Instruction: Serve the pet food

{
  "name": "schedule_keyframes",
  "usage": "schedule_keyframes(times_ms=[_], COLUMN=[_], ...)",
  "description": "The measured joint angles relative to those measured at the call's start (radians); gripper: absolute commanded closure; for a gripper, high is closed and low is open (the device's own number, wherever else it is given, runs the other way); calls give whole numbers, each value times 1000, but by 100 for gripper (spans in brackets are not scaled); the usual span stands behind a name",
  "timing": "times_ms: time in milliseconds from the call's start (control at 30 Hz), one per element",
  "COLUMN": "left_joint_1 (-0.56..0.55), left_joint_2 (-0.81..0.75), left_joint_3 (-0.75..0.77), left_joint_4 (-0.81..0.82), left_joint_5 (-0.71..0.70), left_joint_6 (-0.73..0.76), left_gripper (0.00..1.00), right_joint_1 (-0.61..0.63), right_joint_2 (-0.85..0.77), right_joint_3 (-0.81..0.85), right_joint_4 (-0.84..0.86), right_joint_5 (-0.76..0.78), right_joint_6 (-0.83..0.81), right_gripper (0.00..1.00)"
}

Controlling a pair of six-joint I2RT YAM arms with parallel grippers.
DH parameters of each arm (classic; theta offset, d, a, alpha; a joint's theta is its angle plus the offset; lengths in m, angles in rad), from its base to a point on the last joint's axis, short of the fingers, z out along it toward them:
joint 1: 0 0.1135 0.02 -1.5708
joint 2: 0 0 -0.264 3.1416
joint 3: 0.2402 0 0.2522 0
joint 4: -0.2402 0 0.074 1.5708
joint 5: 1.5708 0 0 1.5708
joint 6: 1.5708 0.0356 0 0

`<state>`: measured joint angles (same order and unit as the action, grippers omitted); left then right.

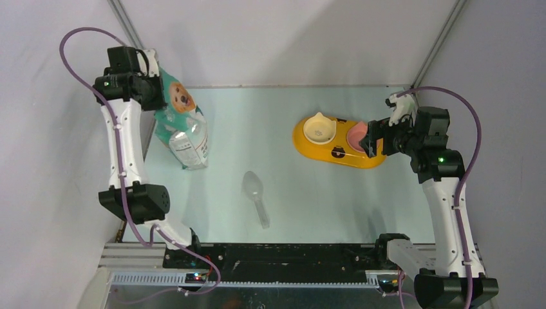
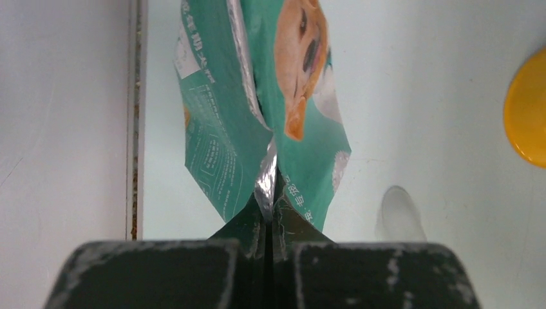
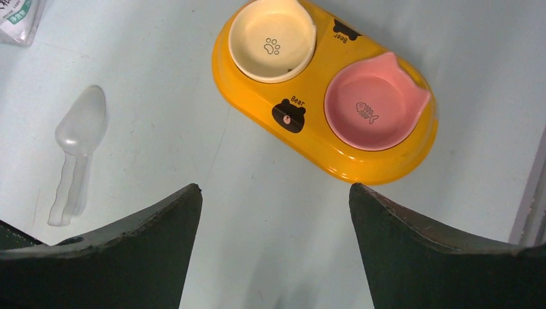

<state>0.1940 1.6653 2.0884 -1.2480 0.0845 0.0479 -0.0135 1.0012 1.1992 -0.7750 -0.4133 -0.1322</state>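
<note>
While the left gripper (image 2: pixel 267 241) is pressed fully together on the top seam of the bag (image 2: pixel 257 116), I cannot see any pet food: the pellets sit hidden inside that bag, at the far left of the table (image 1: pixel 290 206). My left wrist view looks down the bag from its pinched crest, where crinkled silver foil lining shows along the fold. Its skin is glossy teal and white film printed with a golden dog. From above, its long axis runs from the held top at the far-left corner toward the near edge and slightly right. The paler lower end appears to rest on the table.

Well to the right lies the yellow feeder (image 3: pixel 373 166), a smooth oval plastic tray with two bowls set in it. Its cream bowl (image 3: pixel 272 38) is round, with a paw print showing in full on its floor. Next to it, the pink bowl (image 3: pixel 373 103) has a rim drawn up into two ear-like points, and a fish-bone drawing shows on its floor.

Hanging above the pink end of the feeder, the right gripper (image 3: pixel 275 190) is spread wide with nothing between its fingers.

Between bag and feeder, a clear plastic scoop (image 3: pixel 77 148) lies flat, its handle pointing toward the near edge.
</note>
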Motion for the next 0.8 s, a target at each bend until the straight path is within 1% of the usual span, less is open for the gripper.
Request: schedule_keyframes(times_ms=[267,500,600,633,667,800], left_joint_1=[-92,-105,-105,-105,-103,-91], left_joint_2=[-54,-57,-57,-54,-51,-48], left_joint_3=[-54,-54,-42,-27,-11,29], left_joint_4=[5,-8,-24,-39,-55,-77], left_joint_5=[81,116,132,141,157,265], left_joint_6=[50,50,45,33,20,-58], left_gripper=[100,100,100,100,100,100], right_joint_1=[19,144,239,251,306,438], right_joint_2=[8,64,156,188,237,395], right_joint_3=[0,3,47,70,108,249], right_joint_4=[7,31,42,46,47,68], right_joint_5=[-8,-21,-21,-22,-20,-12], right_joint_6=[9,27,51,55,59,69], right_gripper=[14,16,16,16,16,14])
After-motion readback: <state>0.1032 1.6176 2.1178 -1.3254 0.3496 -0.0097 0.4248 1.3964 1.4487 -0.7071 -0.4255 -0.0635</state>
